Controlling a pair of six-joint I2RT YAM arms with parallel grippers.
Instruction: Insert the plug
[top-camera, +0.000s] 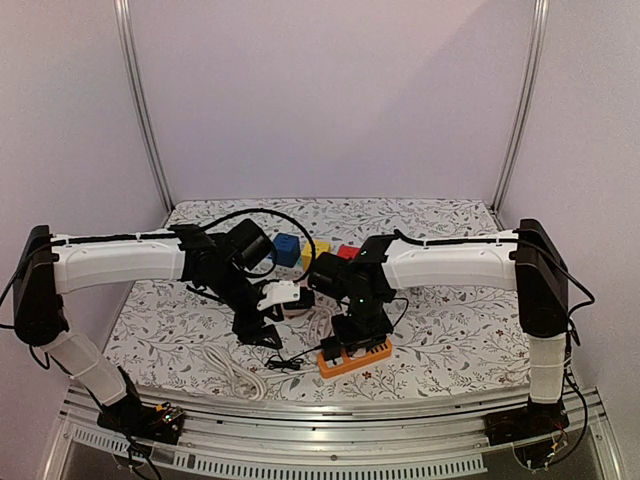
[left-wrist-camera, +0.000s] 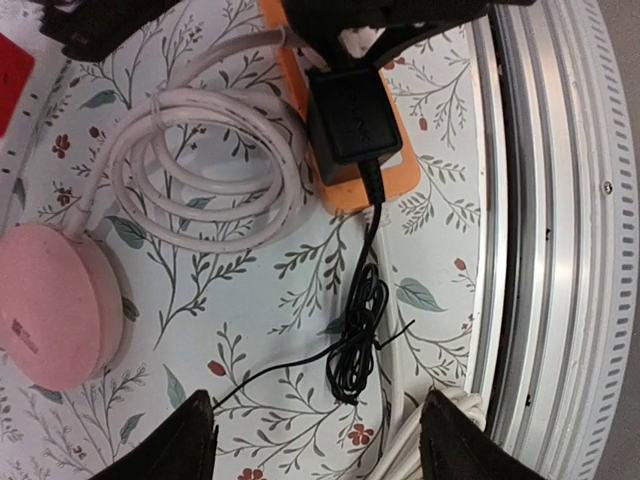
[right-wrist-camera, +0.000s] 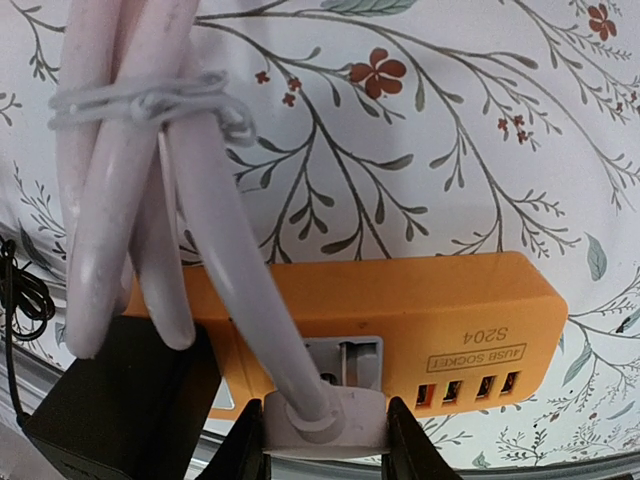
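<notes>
My right gripper (right-wrist-camera: 327, 455) is shut on a white plug (right-wrist-camera: 325, 425) with a thick white cable (right-wrist-camera: 215, 230). It holds the plug against the grey socket (right-wrist-camera: 352, 362) of the orange power strip (right-wrist-camera: 420, 305); the pins are hidden. In the top view the right gripper (top-camera: 352, 338) sits over the strip (top-camera: 358, 359) near the table's front edge. A black adapter (left-wrist-camera: 350, 115) sits in the strip next to the plug. My left gripper (left-wrist-camera: 320, 445) is open and empty above a bundled thin black cord (left-wrist-camera: 358, 335), left of the strip (left-wrist-camera: 375, 180); it also shows in the top view (top-camera: 262, 335).
A coiled white cable (left-wrist-camera: 200, 170) runs to a pink round puck (left-wrist-camera: 50, 310). Blue (top-camera: 287, 249), yellow (top-camera: 315, 250) and red (top-camera: 347, 252) blocks stand behind the arms. Another white cable (top-camera: 235, 370) lies front left. A metal rail (left-wrist-camera: 540, 250) borders the front edge.
</notes>
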